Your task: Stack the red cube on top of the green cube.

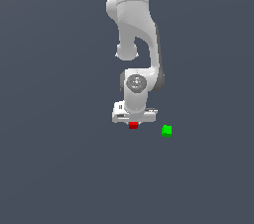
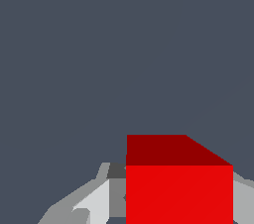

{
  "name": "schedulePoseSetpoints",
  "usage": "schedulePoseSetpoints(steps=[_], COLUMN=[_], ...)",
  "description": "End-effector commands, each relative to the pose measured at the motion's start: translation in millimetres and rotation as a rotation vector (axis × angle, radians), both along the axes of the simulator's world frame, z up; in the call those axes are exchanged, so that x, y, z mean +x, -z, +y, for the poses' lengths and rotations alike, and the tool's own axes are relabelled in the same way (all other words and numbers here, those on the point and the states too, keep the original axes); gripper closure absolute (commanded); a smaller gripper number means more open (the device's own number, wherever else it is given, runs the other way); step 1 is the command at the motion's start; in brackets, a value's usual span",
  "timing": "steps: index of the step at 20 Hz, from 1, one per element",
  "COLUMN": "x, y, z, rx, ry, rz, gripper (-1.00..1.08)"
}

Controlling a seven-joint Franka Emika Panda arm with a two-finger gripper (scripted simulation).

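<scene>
While the gripper (image 1: 133, 122) stands over the red cube (image 1: 133, 125), its fingers flank the cube; whether they clamp it cannot be told. Green cube (image 1: 166, 131): near, on the exterior view's right. Advice: confirm hold, lift clear, centre above green, lower gently.

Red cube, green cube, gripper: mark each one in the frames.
red cube (image 2: 178, 193): wrist view, on its bright front face.
green cube (image 1: 166, 131): exterior view, centre of the cube, toward the exterior view's right of the arm.
gripper (image 1: 133, 124): exterior view, between the fingertips, just above the red cube.
</scene>
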State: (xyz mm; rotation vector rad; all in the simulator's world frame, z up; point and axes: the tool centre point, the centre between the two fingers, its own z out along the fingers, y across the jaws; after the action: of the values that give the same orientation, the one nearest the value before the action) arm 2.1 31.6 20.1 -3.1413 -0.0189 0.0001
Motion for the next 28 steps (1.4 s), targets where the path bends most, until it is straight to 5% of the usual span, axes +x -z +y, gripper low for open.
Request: schedulePoseSetpoints(steps=[1,20,28], x=[0,-1,0], y=[0,-91,-98], z=[0,0,1], rx=[0.000,0.000,0.000], ry=[0.000,0.000,0.001], rz=[0.000,0.000,-0.001], gripper=[1.08,1.08,1.08])
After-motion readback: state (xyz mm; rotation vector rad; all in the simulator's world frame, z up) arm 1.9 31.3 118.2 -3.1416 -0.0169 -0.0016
